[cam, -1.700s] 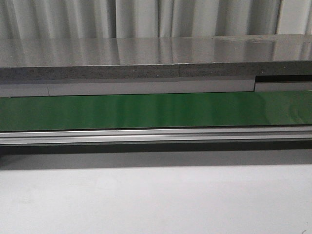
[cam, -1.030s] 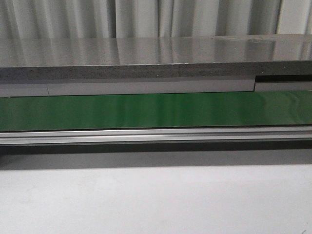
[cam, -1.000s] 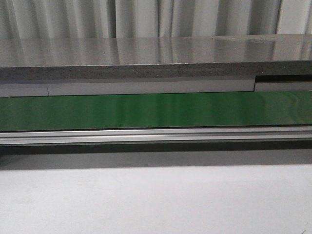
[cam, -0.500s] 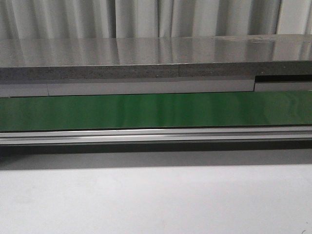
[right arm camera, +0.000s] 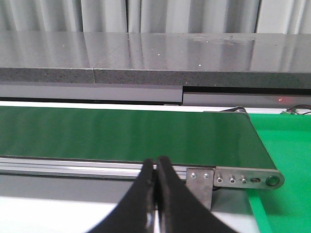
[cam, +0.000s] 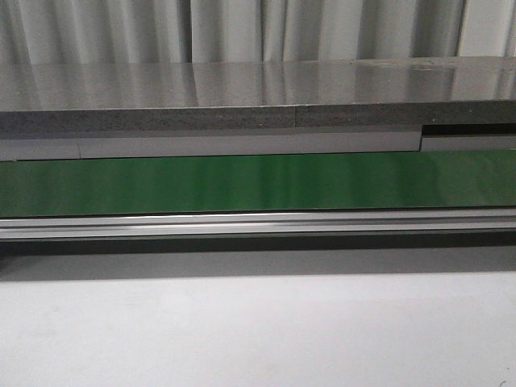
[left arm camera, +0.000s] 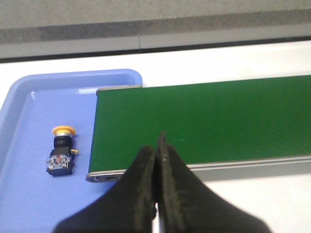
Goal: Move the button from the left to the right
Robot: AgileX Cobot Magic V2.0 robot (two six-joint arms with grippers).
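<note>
Nearest in the left wrist view, the left gripper [left arm camera: 156, 155] is seen with its two dark fingers pressed together along their length, nothing being held between them; just beyond its tips the metal side rail [left arm camera: 252, 164] of the conveyor is seen, and past that the green belt [left arm camera: 204, 121]; beside the belt's end a blue tray [left arm camera: 29, 204] is laid on the white table [left arm camera: 272, 199], the end of the belt overlapping the tray's rim; the button [left arm camera: 61, 151] is found inside this tray, lying on its side near the belt's end but apart from it, its orange-yellow cap turned away from the camera and its dark base nearer.

In the right wrist view, the right gripper [right arm camera: 156, 167] is likewise closed, finger against finger, and nothing is gripped; directly beyond it the rail's end bracket [right arm camera: 243, 180] with its screws is shown, then the belt's other end [right arm camera: 121, 136]; a bright green surface [right arm camera: 282, 145] is seen beside that end, and a grey stone-like ledge [right arm camera: 146, 58] and pale curtains [right arm camera: 170, 14] are seen farthest off.

In the front view, the white table [cam: 258, 330] is shown nearest, then the rail [cam: 258, 223], the belt [cam: 258, 181], the ledge [cam: 258, 89] and the curtains [cam: 242, 28]; neither gripper nor the button is caught in this view.
</note>
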